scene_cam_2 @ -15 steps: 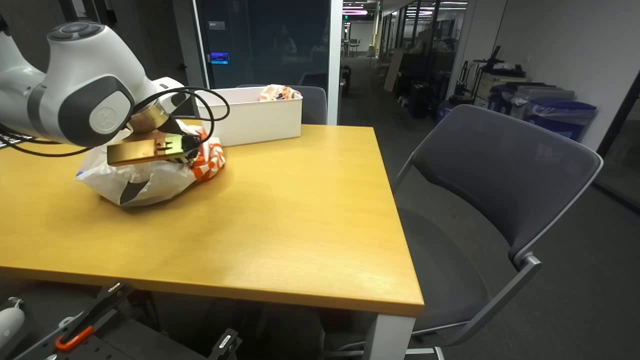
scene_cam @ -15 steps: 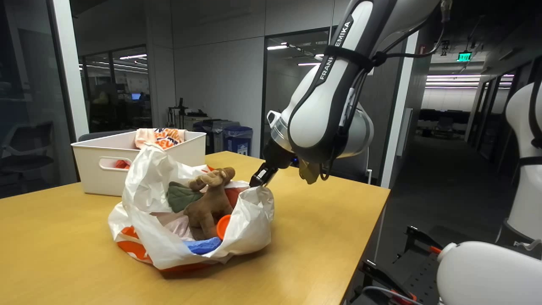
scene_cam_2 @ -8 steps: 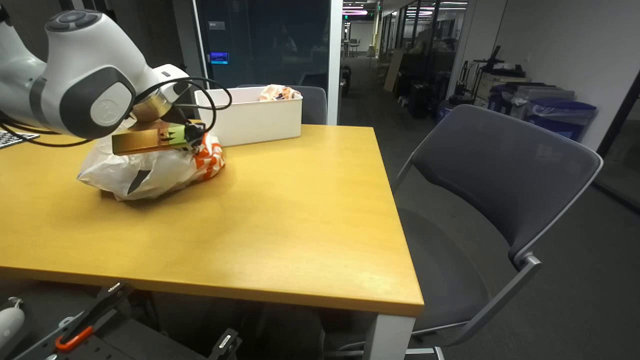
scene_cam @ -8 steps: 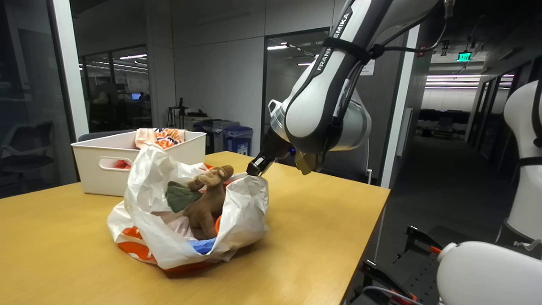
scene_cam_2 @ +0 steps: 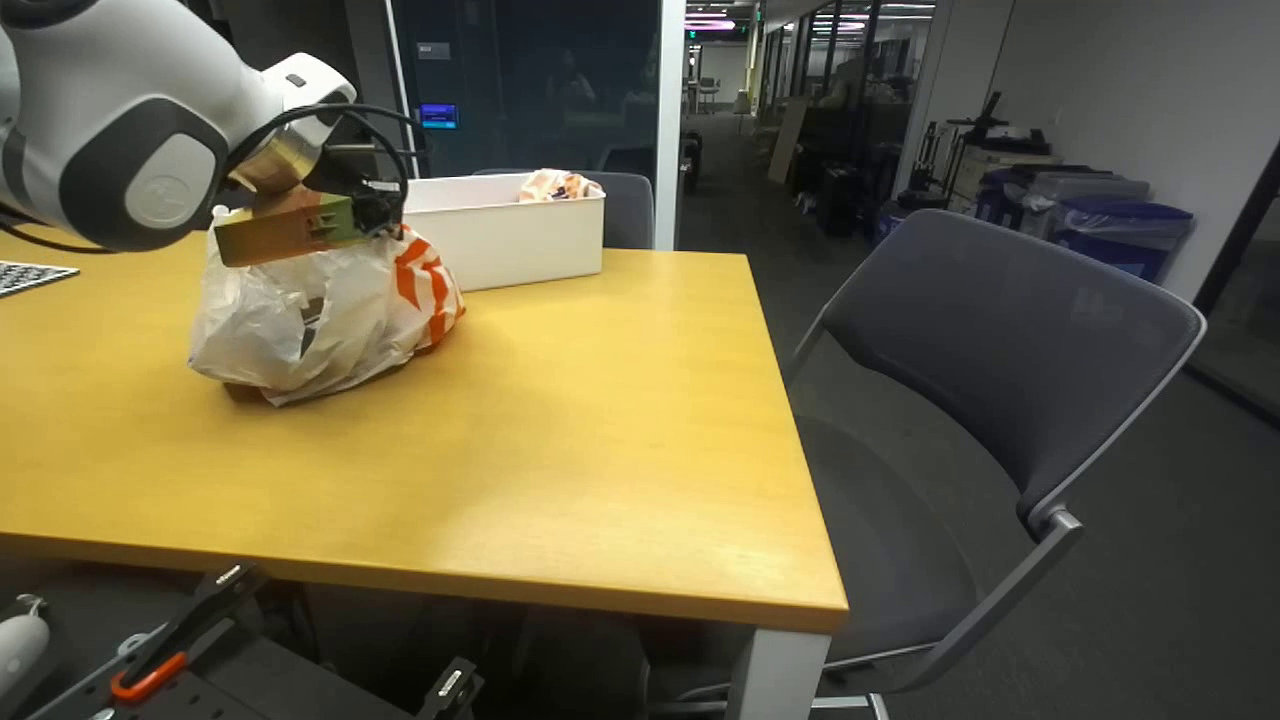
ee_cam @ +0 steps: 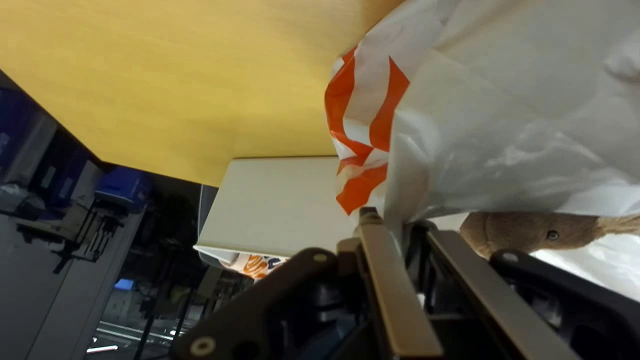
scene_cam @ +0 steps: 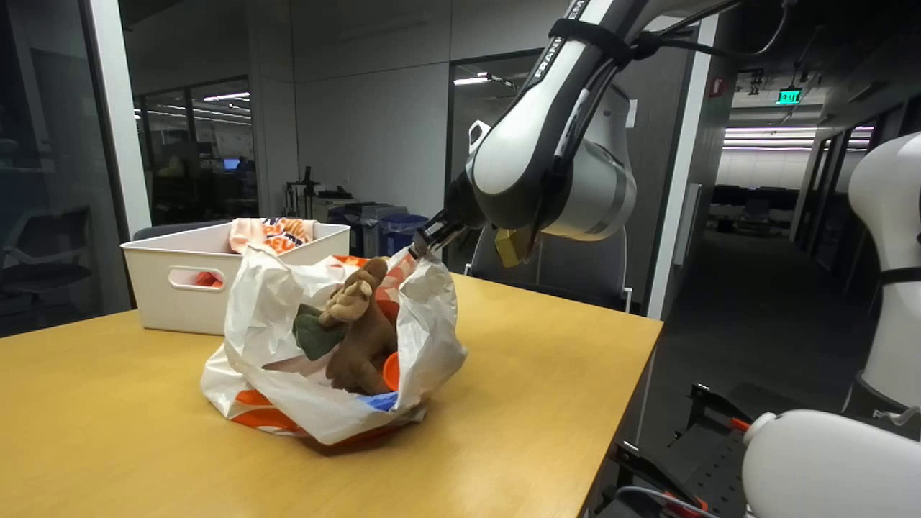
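Below pincer (ee_cam: 395, 222), white bag (scene_cam_2: 355, 315), top pinched

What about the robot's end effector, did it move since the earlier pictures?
Yes, upward. In an exterior view, the end effector now overlaps the distant blue bin; earlier its tip was lower than that bin.

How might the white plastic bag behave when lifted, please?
Probably floppy: the white plastic bag is creased. It may spill, its open mouth exposing a plush moose. The gripper holds it at one edge, so it'd likely tilt.
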Available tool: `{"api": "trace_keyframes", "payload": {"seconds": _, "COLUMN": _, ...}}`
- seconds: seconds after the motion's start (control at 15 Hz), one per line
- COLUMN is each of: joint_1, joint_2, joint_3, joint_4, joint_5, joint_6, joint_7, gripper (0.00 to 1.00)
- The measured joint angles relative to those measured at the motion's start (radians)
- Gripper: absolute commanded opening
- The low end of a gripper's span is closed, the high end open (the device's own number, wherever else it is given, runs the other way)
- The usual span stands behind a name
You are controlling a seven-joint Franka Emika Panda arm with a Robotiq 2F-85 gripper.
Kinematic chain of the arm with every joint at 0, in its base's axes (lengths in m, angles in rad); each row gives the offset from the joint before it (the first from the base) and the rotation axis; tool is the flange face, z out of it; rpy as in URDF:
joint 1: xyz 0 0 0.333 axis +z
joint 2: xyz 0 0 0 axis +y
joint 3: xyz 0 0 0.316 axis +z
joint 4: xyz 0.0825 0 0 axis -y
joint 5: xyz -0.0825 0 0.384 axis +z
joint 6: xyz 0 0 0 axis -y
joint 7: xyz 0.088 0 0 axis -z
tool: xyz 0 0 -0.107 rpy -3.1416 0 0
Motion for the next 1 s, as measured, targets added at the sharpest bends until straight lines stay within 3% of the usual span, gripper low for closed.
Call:
{"api": "trace_keyframes", "payload": {"seconds": 0.47, "joint_1": 0.045, "joint_2": -0.077, "joint_3": 0.006, "joint_4": -0.001, "joint_5": 0.081, "joint_6": 0.124, "joint_7": -0.081, "gripper": 0.16}}
{"api": "trace_keyframes", "payload": {"seconds": 0.53, "joint_1": 0.048, "joint_2": -0.087, "joint_3": 0.007, "joint_4": -0.001, "joint_5": 0.087, "joint_6": 0.128, "joint_7": -0.091, "gripper": 0.41}}
{"api": "trace_keyframes", "payload": {"seconds": 0.67, "joint_1": 0.05, "joint_2": -0.102, "joint_3": 0.008, "joint_4": -0.002, "joint_5": 0.099, "joint_6": 0.103, "joint_7": -0.1, "gripper": 0.46}}
{"api": "trace_keyframes", "payload": {"seconds": 0.87, "joint_1": 0.05, "joint_2": -0.121, "joint_3": 0.008, "joint_4": -0.008, "joint_5": 0.152, "joint_6": -0.086, "joint_7": -0.113, "gripper": 0.7}}
{"api": "trace_keyframes", "payload": {"seconds": 1.0, "joint_1": 0.051, "joint_2": -0.126, "joint_3": 0.009, "joint_4": -0.012, "joint_5": 0.248, "joint_6": -0.218, "joint_7": -0.176, "gripper": 0.86}}
